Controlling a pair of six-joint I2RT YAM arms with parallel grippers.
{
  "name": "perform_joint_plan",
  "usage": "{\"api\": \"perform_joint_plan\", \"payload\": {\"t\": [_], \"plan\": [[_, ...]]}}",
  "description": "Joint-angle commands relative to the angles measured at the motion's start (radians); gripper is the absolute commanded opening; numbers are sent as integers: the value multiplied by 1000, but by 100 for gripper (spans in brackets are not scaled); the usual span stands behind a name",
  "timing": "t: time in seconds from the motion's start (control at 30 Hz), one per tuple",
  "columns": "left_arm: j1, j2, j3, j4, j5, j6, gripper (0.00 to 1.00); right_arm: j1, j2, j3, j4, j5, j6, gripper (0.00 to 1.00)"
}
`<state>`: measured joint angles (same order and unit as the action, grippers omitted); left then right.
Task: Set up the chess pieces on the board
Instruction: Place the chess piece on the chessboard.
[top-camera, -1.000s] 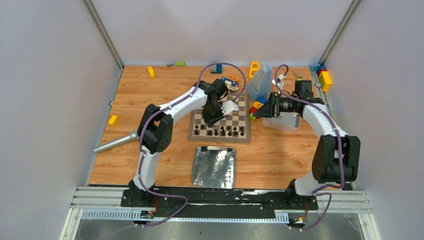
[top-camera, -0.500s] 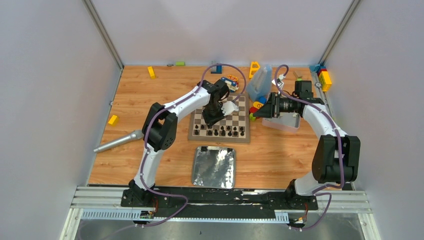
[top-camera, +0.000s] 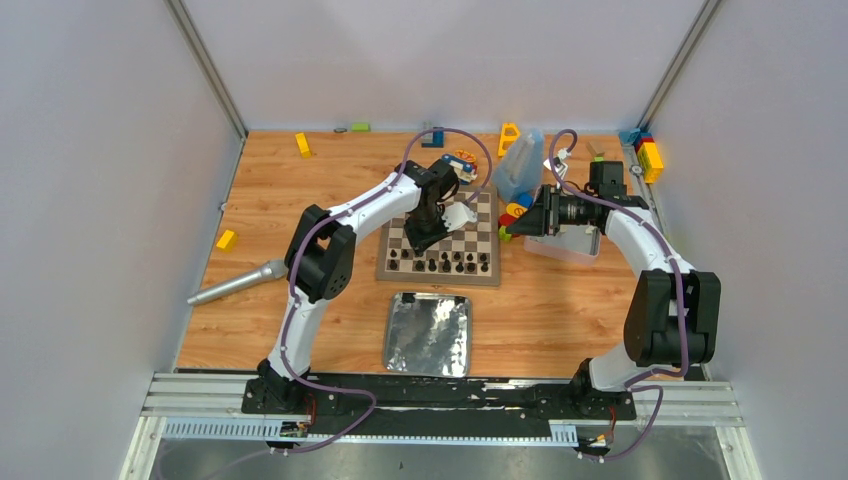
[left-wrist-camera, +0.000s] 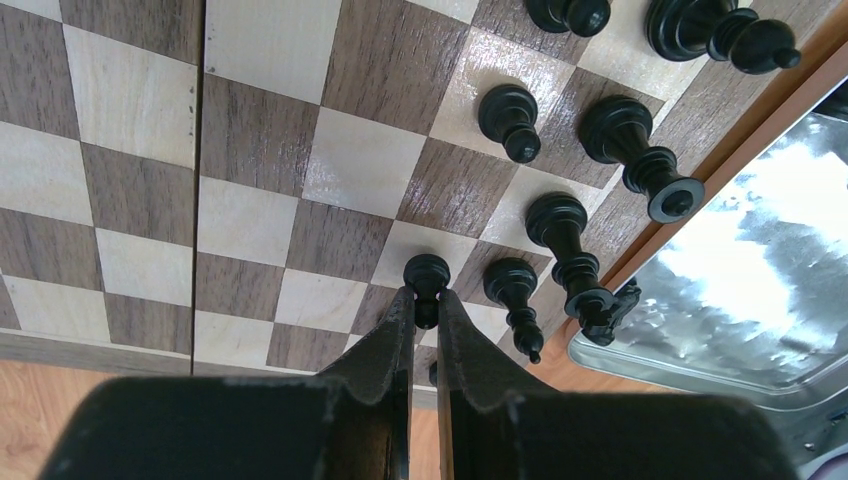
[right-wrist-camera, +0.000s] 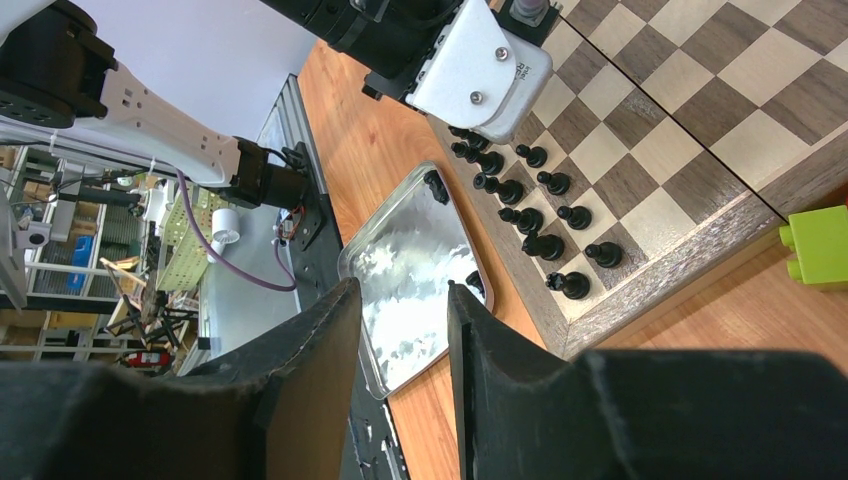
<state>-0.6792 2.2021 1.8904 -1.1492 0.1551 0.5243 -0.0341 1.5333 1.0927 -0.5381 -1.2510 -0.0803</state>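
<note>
Board (top-camera: 478, 235): one. Silver tray (top-camera: 428, 340), just nearside of the board: one. Chess pieces (left-wrist-camera: 635, 150): seven black in the left wrist view; full total unreadable. Yellow blocks (top-camera: 227, 240) left of the board: two.

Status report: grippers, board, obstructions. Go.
Left gripper shut on a black piece at the board. Right gripper open, empty, beside the board. Neighbouring piece close alongside.
</note>
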Motion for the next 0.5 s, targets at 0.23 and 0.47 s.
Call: {"api": "perform_joint_plan", "payload": {"t": [0.23,0.47], "plan": [[3,4,10,11,16,-15,9,-4,-26,-7,4,-42,-35,38],[4,8,6,13,11,-15,11,-4,-28,-9,3,-43,-36,37]]}}
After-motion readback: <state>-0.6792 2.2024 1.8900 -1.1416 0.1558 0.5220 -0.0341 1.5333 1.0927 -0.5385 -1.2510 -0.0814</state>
